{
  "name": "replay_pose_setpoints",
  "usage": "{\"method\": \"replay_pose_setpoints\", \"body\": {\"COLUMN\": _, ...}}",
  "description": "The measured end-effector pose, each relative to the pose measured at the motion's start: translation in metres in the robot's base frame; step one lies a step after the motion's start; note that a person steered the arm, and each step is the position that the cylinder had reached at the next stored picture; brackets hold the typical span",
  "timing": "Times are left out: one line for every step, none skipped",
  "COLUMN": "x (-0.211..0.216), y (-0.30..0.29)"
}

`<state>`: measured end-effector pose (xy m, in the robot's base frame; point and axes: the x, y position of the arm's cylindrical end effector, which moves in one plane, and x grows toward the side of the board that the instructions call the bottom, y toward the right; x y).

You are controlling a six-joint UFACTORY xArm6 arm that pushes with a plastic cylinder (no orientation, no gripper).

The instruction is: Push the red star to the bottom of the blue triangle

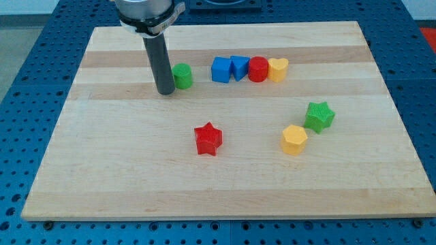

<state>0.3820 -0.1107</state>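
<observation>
Wooden surface [102,170], pale planks, on a blue perforated bench [27,82]. Far left: dark rod, my tip [166,91] down on the wood, touching or just beside the left side of the green cylinder [182,75]. End effector is a plain rod, no jaws, nothing held. Right of that, a row near the view's top, blocks touching: blue cube [221,69], blue triangle [239,67], red cylinder [258,69], yellow heart [278,69]. Red star [208,139] sits alone at mid-board, below the row and toward the view's left of the blue triangle, well apart from it and from my tip. Further right: yellow hexagon-like block [294,139], then green star [319,116] just above-right of it, near but not touching.
</observation>
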Motion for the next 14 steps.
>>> {"method": "replay_pose_setpoints", "body": {"x": -0.01, "y": 0.046}}
{"method": "replay_pose_setpoints", "body": {"x": -0.012, "y": 0.077}}
{"method": "replay_pose_setpoints", "body": {"x": -0.001, "y": 0.057}}
{"method": "replay_pose_setpoints", "body": {"x": 0.02, "y": 0.021}}
{"method": "replay_pose_setpoints", "body": {"x": 0.036, "y": -0.006}}
{"method": "replay_pose_setpoints", "body": {"x": 0.087, "y": -0.041}}
{"method": "replay_pose_setpoints", "body": {"x": 0.162, "y": -0.021}}
{"method": "replay_pose_setpoints", "body": {"x": 0.18, "y": 0.035}}
{"method": "replay_pose_setpoints", "body": {"x": 0.151, "y": 0.077}}
{"method": "replay_pose_setpoints", "body": {"x": 0.099, "y": 0.097}}
{"method": "replay_pose_setpoints", "body": {"x": 0.112, "y": 0.102}}
{"method": "replay_pose_setpoints", "body": {"x": 0.126, "y": 0.087}}
{"method": "replay_pose_setpoints", "body": {"x": 0.092, "y": 0.08}}
{"method": "replay_pose_setpoints", "body": {"x": 0.06, "y": 0.08}}
